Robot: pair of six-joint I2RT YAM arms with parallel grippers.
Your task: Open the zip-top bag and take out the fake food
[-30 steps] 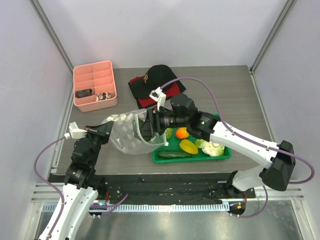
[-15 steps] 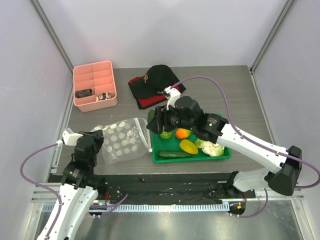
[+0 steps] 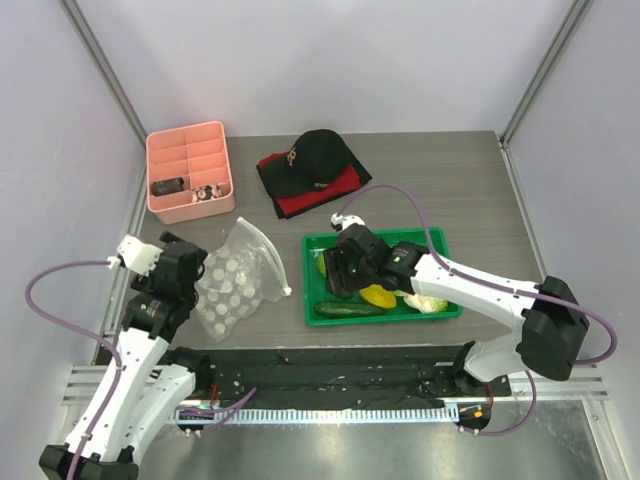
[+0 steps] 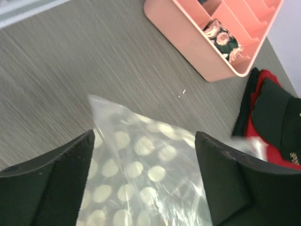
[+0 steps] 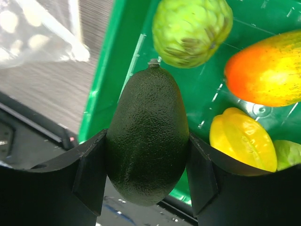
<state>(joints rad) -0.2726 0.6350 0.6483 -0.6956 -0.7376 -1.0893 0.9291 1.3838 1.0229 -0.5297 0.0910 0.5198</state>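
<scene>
The left gripper [image 4: 144, 141] is released, its two black fingers [image 4: 61, 179] spread wide. Directly beneath them, and reaching out past the fingertips, lies the clear, crinkly plastic zip-top bag printed with white dots [image 4: 150, 179], flat on the grey wood-grain table [image 4: 70, 70]. One corner of the bag pokes out ahead of the gripper. No toy food shows inside the bag. Farther ahead of this gripper and off to one side stands a salmon-pink plastic organiser with compartments [image 4: 221, 42]. A patterned dark item sits in one of its cells. Near the organiser, a folded red and black cloth [image 4: 268, 117] lies at the edge of the wrist view.

The right gripper [image 5: 146, 141] is clenched on a dark green, pebbly toy avocado [image 5: 148, 108], one finger pressed against each flank and the stem end pointing away from the wrist. It holds the avocado over the edge of the bright green plastic tray [image 5: 124, 70]; whether the avocado touches the tray I cannot tell. Just ahead of the fingertips a pale green knobbly fruit [image 5: 193, 28] rests in the tray. Off to one side of it lies an orange-red piece [image 5: 265, 70], and nearer the wrist a yellow ridged piece [image 5: 242, 143]. In the overhead view a dark green cucumber [image 3: 345, 310] lies along the tray's near wall below the gripper, and a whitish-green leafy cabbage [image 3: 428, 303] sits towards the far end. The bag lies outside the tray, on the table, ahead of this gripper on the opposite side.
</scene>
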